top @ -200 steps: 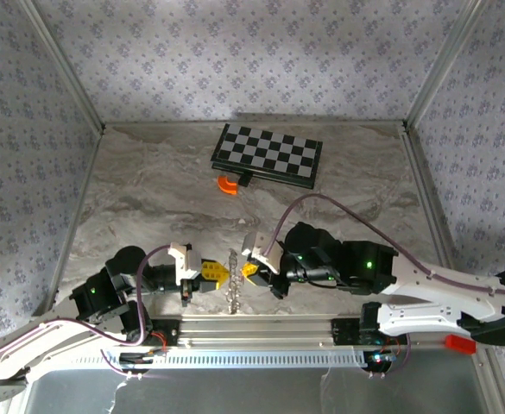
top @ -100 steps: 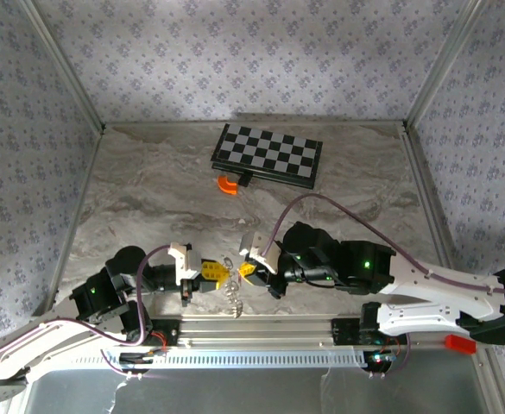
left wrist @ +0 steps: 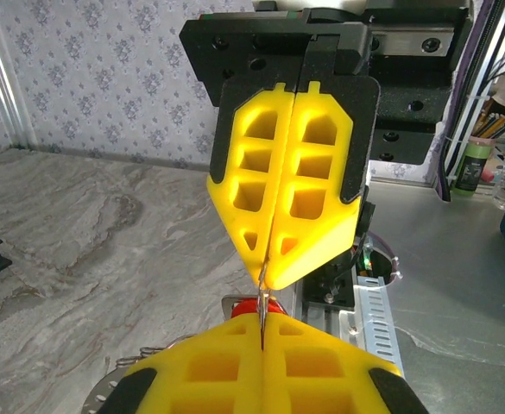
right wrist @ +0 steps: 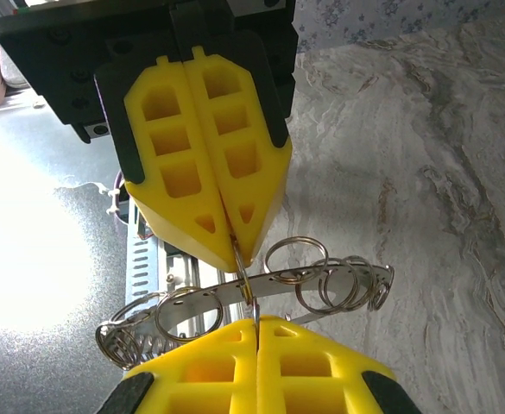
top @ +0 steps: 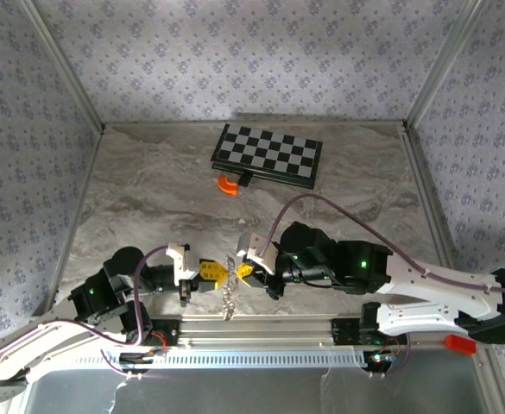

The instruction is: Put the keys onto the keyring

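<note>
Top external: left gripper (top: 216, 274) and right gripper (top: 244, 272) meet tip to tip at near centre of the grey marble table (top: 148, 198). Right wrist: both jaws fully closed, each pinching the thin silver metal keyring (right wrist: 249, 289); bunch of small silver metal rings (right wrist: 205, 299) hangs off it. Left wrist: tiny red-headed key (left wrist: 271, 304) just under the tips.

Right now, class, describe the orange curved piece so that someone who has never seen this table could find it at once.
Find the grey marbled table; near its far edge lies a black-and-white chessboard. At the board's near left corner sits the orange curved piece, a small arc and the only orange thing there.
</note>
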Available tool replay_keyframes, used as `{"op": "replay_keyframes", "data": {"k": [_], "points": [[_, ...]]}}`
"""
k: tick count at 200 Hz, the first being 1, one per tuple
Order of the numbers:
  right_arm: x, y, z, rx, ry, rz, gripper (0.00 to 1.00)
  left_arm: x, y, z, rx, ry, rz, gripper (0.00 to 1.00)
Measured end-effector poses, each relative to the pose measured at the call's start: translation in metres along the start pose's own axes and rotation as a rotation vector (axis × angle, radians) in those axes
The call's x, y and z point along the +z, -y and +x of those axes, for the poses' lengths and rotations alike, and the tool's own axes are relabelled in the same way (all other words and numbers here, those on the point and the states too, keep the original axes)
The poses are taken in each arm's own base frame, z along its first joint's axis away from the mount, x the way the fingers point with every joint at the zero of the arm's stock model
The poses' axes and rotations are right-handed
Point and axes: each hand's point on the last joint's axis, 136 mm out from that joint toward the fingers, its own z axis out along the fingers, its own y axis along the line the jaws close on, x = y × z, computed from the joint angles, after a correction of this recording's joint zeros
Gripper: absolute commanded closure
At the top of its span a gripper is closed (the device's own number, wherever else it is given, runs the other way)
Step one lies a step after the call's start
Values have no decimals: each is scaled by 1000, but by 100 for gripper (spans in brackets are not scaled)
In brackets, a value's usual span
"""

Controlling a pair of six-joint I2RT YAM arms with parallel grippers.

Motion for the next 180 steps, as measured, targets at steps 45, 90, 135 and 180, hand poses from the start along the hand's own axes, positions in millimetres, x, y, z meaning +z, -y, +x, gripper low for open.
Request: {"op": "replay_keyframes", "data": {"k": [45,90,135,180], "points": [[-1,0,-1,-1,5,0,100,0,0,0,0,0,0,100],[-6,-1,-7,-4,33,0,100,0,0,0,0,0,0,100],[-8,-2,-8,-5,39,-4,100,0,0,0,0,0,0,100],[-7,-3,-7,-4,37,-11,100,0,0,0,0,0,0,100]]}}
